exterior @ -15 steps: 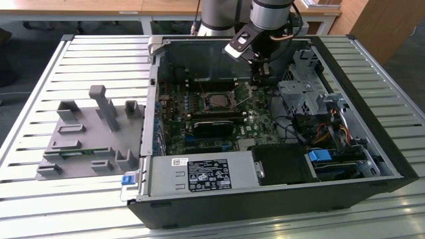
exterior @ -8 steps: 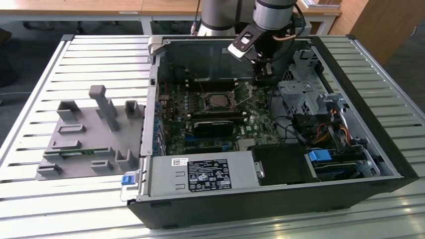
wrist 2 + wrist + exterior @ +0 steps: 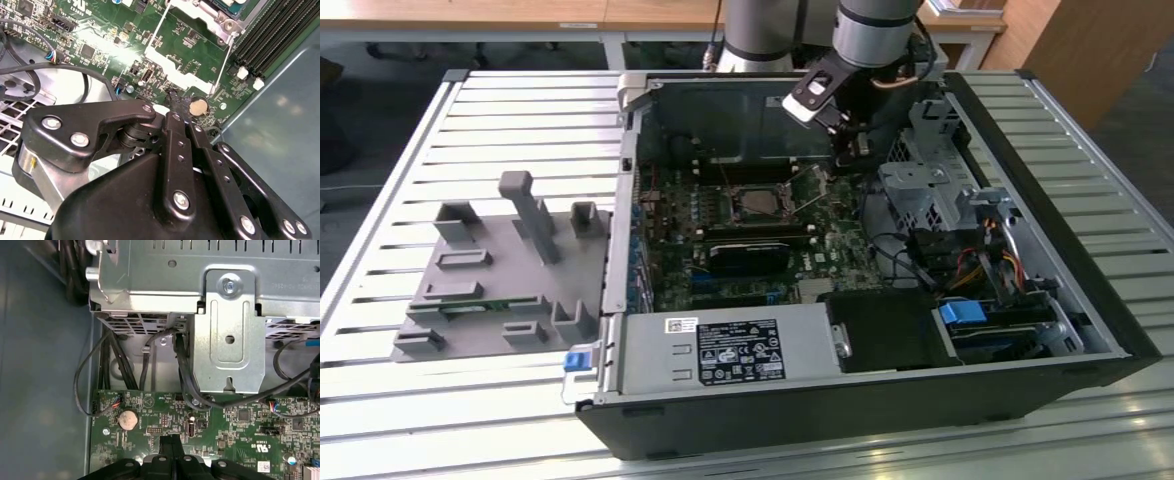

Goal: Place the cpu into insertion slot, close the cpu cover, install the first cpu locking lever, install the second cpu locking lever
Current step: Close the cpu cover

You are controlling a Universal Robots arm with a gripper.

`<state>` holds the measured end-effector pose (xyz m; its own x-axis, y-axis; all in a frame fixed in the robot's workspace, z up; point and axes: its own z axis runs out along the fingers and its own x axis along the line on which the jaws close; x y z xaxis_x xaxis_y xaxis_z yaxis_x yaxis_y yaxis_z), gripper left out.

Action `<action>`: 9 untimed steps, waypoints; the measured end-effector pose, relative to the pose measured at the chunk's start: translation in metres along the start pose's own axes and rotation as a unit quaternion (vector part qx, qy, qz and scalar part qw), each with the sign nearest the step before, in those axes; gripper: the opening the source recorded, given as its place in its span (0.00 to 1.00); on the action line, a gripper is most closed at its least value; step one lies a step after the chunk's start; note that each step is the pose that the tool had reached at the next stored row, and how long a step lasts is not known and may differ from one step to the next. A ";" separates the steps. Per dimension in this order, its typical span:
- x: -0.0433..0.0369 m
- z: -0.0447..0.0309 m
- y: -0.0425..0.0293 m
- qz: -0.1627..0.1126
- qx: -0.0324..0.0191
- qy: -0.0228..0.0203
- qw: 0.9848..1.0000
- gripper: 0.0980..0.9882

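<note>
Grey slatted bench (image 3: 480, 90) carries the open black computer case (image 3: 854, 410). Exterior view: the insertion slot (image 3: 754, 203) lies flat and face-up on the green motherboard (image 3: 720, 275), mid-case, on the exterior view's left of the gripper (image 3: 859, 158), which hangs over the board's edge beside the drive cage (image 3: 921, 190). The slot is square, so it has no long axis, and its edges run roughly with the case walls. Its centre reads pale grey, and whether the cpu is seated in it cannot be told. A thin locking lever (image 3: 811, 205) slants from the slot's side towards the gripper and looks unlatched. Second wrist view: the fingers (image 3: 176, 125) are clenched together with nothing visible between them, tips just beside the coin cell (image 3: 198, 106). A silver corner plate at the slot, taken to be the cpu cover (image 3: 207, 17), has two wire levers running from it, and the nearer one's (image 3: 223, 60) long axis points towards the fingertips. First wrist view: the closed tips sit low over the board, with the coin cell near them and black cables (image 3: 182, 370) draped from the cage just beyond. Risks, as judged: the springy wire could slip off the narrow closed tips and snap back. A push set too low would scrape board components or the cell. Drift towards the cage could snag a cable.
</note>
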<state>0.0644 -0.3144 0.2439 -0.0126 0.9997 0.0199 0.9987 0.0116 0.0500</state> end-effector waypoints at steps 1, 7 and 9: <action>0.0000 0.0009 0.0000 0.000 0.000 0.000 1.000 0.01; -0.0001 0.0045 -0.0002 0.000 0.000 0.000 1.000 0.01; -0.0001 0.0046 -0.0011 0.000 0.000 0.000 1.000 0.01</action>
<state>0.0635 -0.3144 0.2392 -0.0125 0.9997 0.0192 0.9987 0.0115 0.0498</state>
